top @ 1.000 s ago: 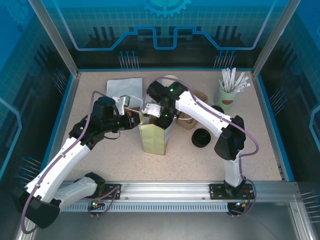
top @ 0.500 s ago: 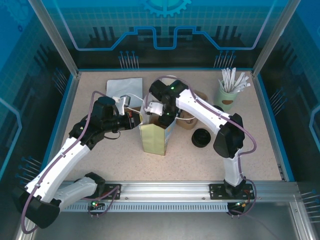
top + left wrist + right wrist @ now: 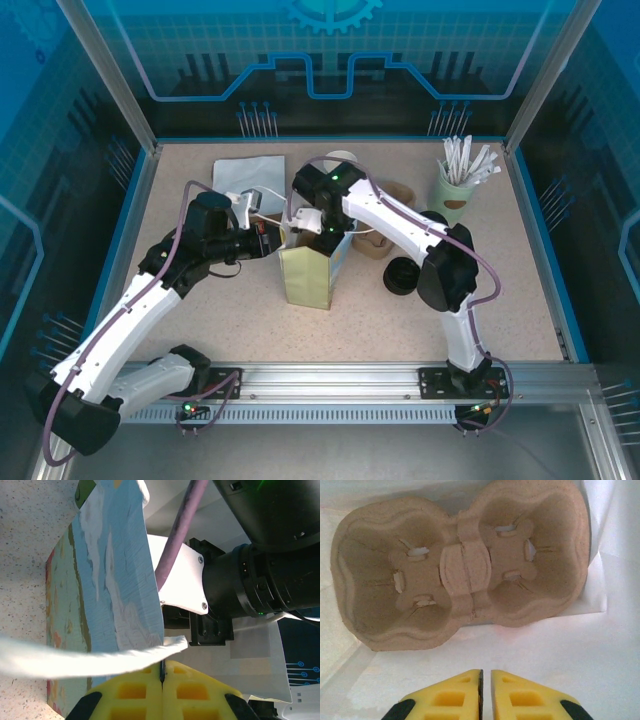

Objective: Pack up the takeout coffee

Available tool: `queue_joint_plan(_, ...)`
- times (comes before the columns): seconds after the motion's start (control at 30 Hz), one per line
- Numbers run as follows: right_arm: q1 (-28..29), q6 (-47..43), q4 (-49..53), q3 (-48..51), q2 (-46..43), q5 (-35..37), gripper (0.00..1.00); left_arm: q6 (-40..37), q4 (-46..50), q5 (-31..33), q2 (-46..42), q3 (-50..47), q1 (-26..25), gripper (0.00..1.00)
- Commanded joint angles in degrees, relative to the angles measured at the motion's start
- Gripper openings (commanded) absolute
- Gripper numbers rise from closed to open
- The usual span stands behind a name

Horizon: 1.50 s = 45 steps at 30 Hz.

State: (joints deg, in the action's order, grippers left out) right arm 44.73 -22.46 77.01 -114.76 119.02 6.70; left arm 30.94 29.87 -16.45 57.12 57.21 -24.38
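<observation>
Coffee cup (image 3: 398,277), black lid up, stands on the counter (image 3: 250,320) right of the paper bag (image 3: 310,275), next to the right arm's elbow. Right gripper (image 3: 486,672) is down in the bag over the pulp tray (image 3: 460,565), jaws almost closed, empty. Left gripper (image 3: 161,675) jaws are clenched on the bag's top edge.

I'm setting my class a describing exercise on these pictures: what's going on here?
The left fingers are shut on the top edge of a standing paper bag. The right fingers are down inside that bag, almost together and empty, above a brown pulp tray lying on its bottom with both wells empty. The black-lidded coffee cup stands on the table to the right of the bag, not yet packed.
</observation>
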Motion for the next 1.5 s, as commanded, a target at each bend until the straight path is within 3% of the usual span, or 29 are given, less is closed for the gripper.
queue_joint_plan(0.0,0.75,-5.97,2.22,-0.88,2.69,0.66,0.15,-0.11,0.57,-1.61,0.18,1.76,0.04,0.0)
queue_joint_plan(0.33,0.8,-3.14,4.03,-7.15,4.23,-3.3,0.15,0.53,-0.66,-2.71,0.54,1.24,-0.1,0.0)
queue_joint_plan(1.47,0.41,-2.44,-2.35,2.22,9.73,1.46,0.15,0.81,1.06,-0.65,0.01,2.37,-0.12,0.0)
